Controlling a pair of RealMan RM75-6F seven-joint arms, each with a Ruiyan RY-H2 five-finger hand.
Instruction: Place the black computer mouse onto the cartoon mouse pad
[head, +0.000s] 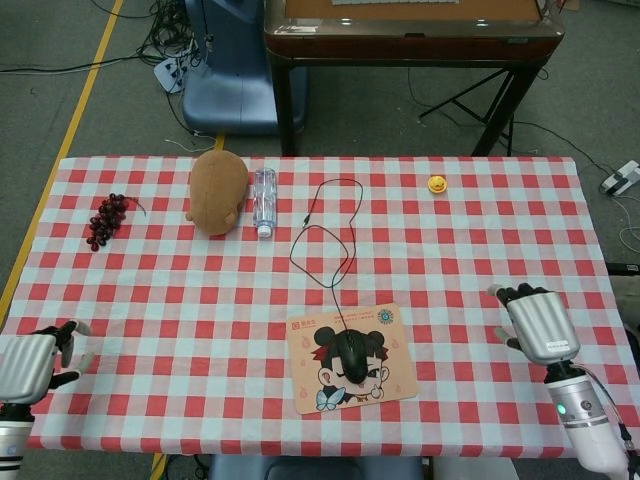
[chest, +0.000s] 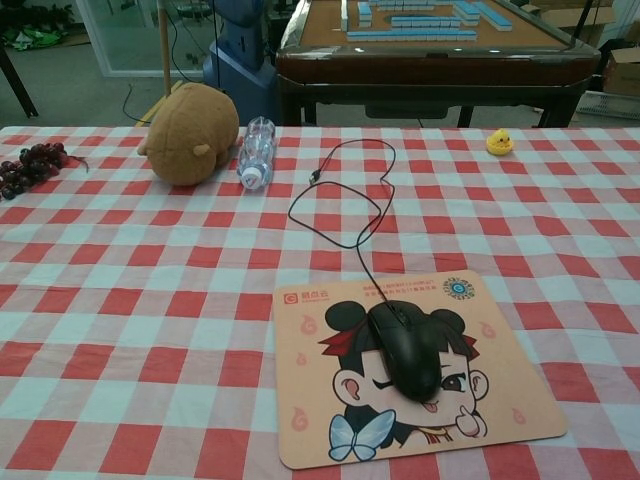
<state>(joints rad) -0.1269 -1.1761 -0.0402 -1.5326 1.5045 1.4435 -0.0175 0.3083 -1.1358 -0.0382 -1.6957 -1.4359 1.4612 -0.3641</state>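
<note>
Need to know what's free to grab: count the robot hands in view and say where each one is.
2. The left hand is at the table's near-left corner; the right hand is at the near-right edge. Both hold nothing. Neither shows in the chest view.

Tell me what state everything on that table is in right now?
Mouse: resting on the pad, untouched.
Pad: flat on the table.
Cable: loose, looped, unplugged.
Bottle: lying on its side.
Plush toy: lying beside the bottle.
Left robot hand: holding nothing.
Right robot hand: holding nothing, away from the pad.
</note>
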